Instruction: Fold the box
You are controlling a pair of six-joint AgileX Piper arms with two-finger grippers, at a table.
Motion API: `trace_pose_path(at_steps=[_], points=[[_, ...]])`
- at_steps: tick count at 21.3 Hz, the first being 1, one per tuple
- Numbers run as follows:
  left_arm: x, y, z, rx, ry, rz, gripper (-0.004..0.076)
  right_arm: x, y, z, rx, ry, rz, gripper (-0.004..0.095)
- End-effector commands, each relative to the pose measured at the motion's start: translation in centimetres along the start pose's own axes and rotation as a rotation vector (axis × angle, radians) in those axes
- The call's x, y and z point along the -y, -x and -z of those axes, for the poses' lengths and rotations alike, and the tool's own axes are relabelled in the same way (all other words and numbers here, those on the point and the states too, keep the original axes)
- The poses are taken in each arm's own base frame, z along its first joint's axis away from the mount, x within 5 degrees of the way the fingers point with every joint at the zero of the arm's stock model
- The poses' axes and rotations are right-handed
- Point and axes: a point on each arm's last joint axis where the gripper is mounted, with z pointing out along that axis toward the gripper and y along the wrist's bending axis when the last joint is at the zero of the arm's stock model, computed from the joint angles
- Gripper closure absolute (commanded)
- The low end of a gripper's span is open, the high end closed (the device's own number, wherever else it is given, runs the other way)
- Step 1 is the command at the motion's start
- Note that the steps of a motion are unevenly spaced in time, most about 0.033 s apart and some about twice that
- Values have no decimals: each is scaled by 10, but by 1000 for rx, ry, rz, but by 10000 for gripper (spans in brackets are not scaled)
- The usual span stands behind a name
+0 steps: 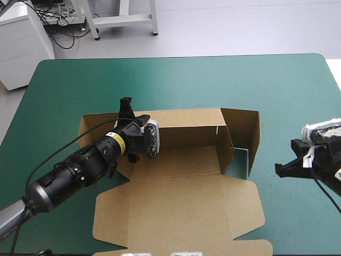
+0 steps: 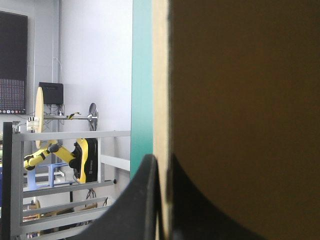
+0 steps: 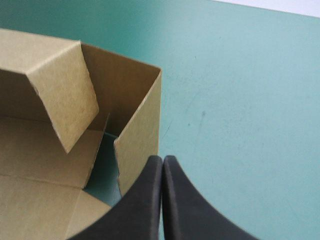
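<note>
**Box edge pinched at the left end, right end already up**

The box (image 1: 181,213) is laid in the middle of the teal-green table (image 1: 277,85). Its long side runs from the left gripper (image 1: 127,109) across to the right gripper (image 1: 281,169). The far wall is stood up. The end wall next to the right gripper is stood up too, and 1 small flap is turned in behind it. The lid is spread flat and open on the near side.

The left gripper is placed at the far corner of the box, at its own end. In the left wrist view its black fingers are almost pressed together, and a thin edge of the brown board is pinched between them. The rest of that board is seen standing straight ahead of the gripper.

The right gripper is held just beside the raised end wall, with a gap between them. Its 2 fingers are pressed together and nothing is held. The box lies ahead of it, a little to 1 side.

The end by the left gripper looks less finished, so that arm is judged the nearer one for the next fold. The pinched board would likely be turned in toward the right gripper.
</note>
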Motion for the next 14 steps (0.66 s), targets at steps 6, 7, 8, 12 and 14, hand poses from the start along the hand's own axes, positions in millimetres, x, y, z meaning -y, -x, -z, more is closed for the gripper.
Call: trace_pose_path(at_steps=[6, 7, 8, 12, 14], points=[[9, -2, 2, 14, 1, 40, 756, 13, 82, -10, 53, 10, 33, 620], [12, -4, 2, 8, -9, 45, 756, 14, 90, -13, 63, 18, 32, 430], [14, -5, 1, 5, -14, 41, 756, 15, 98, -15, 79, 22, 29, 268], [14, -4, 1, 17, -12, 46, 756, 22, 121, -44, 55, 37, 25, 102], [14, -3, 1, 19, -11, 46, 756, 25, 126, -60, 29, 51, 15, 102]])
